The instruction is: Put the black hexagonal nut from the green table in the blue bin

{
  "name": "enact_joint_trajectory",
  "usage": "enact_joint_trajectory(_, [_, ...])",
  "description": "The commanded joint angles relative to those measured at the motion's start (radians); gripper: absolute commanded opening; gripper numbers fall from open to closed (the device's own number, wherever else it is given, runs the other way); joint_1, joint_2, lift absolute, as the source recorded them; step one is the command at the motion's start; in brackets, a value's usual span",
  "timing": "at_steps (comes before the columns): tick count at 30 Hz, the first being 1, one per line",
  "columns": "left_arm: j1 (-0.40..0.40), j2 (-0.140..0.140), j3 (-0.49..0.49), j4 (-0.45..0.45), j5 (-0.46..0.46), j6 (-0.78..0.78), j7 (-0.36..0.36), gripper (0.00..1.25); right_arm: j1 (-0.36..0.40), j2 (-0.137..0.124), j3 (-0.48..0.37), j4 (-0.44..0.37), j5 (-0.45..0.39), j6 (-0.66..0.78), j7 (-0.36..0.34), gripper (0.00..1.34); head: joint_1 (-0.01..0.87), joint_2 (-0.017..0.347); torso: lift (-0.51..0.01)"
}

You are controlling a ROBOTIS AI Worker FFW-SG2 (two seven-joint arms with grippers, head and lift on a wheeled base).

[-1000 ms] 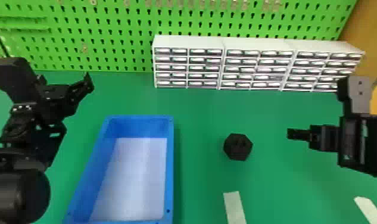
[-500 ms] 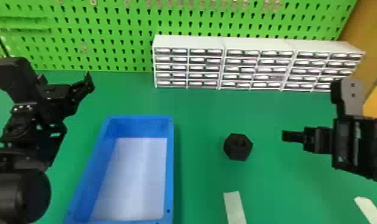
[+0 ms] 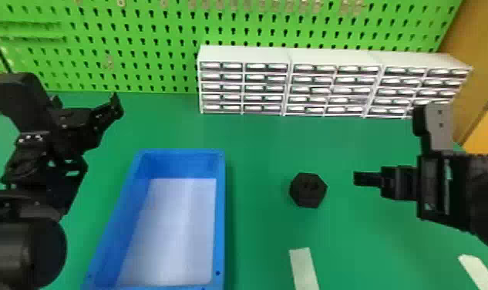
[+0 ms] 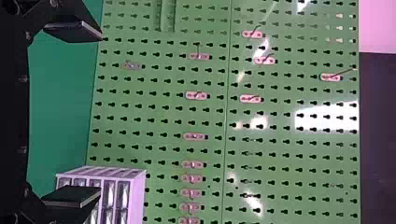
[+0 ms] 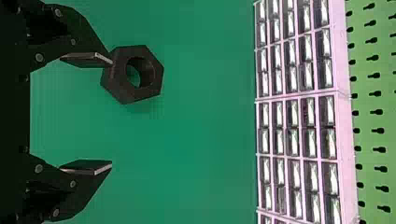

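Head view, near edge: we see a pale flat strip (image 3: pixel 303 266) on the green table (image 3: pixel 262 231).
Blue rectangular plastic bin (image 3: pixel 220 216): near and left, open-topped, its long sides running from near to far.
Black hexagonal nut (image 3: pixel 308 190): on the table between the bin and the right gripper (image 3: pixel 360 179), apart from both.
Nut's facing: we take it to lie flat, with its hole opening upward. It is nearly as broad as it is long, so we find no real long axis; one corner points right toward the gripper, the opposite one left toward the bin.
Right gripper: spread and empty. In the right wrist view the nut sits by the tip of its left finger, not between the two.
Just changed: over the last second the right gripper has slid left, narrowing the gap, while nut and bin have kept their places.
For the task: we judge this the approach, with the grasp still to come; we would carry on left until the fingers straddle the nut, since shutting early could push it away.
Left gripper (image 3: pixel 85 101): parked at the left, beyond the bin, spread with nothing in it.
White drawer cabinets (image 3: pixel 335 56): far side, before the green pegboard (image 3: pixel 146 50).
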Motion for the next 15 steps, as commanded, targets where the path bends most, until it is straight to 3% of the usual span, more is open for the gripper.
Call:
enact_joint_trajectory(1, [-0.001,0.000,-0.002,0.000,-0.002,0.000,0.000,1.12,-0.001,0.004,0.009,0.004,0.000,0.004,0.000,0.85,0.692,0.008,-0.097])
enact_joint_trajectory(15, [-0.002,0.000,0.000,0.000,-0.002,0.000,0.000,1.12,-0.006,0.002,0.033,0.015,-0.014,0.004,0.000,0.85,0.692,0.008,-0.097])
